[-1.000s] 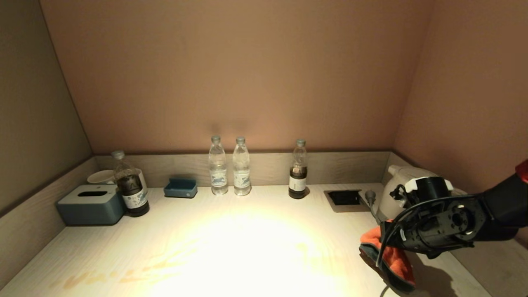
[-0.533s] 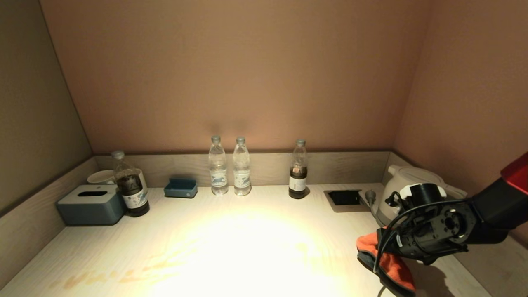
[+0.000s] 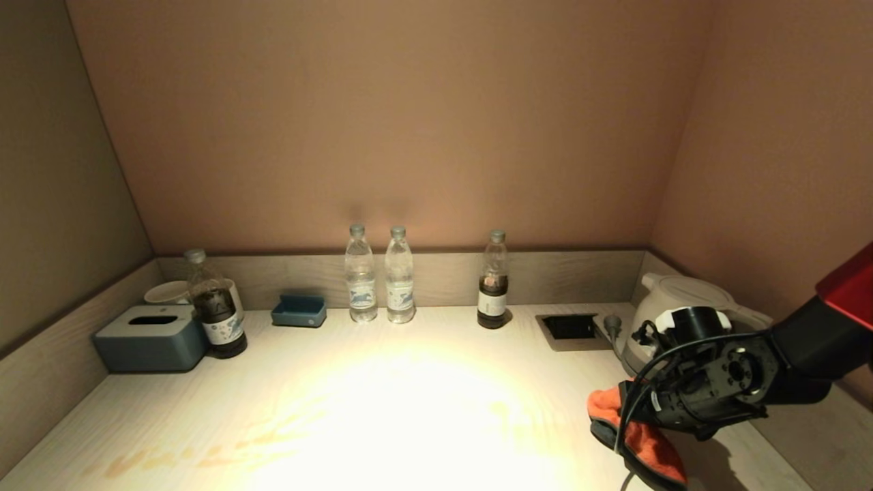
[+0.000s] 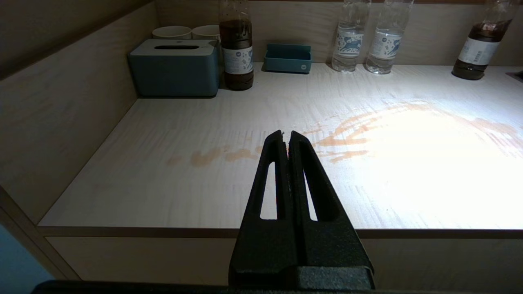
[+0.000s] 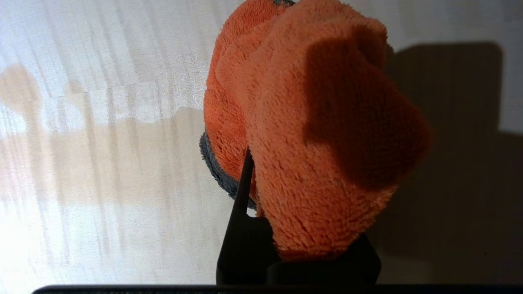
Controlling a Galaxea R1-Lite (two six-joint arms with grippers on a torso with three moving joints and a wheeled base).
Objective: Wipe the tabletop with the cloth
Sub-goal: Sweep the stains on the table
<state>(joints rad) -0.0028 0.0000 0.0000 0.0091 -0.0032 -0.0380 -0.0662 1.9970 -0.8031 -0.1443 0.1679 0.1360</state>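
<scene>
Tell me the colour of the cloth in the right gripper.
The cloth is orange with a dark grey edge, clearest in the right wrist view.

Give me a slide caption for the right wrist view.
Right tool shut on an orange cloth above the pale wooden tabletop, beside a brownish stain.

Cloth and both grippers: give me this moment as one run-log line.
right gripper: shut on orange cloth, right side of tabletop | left gripper: shut, empty, at front edge | orange stains: unwiped
</scene>
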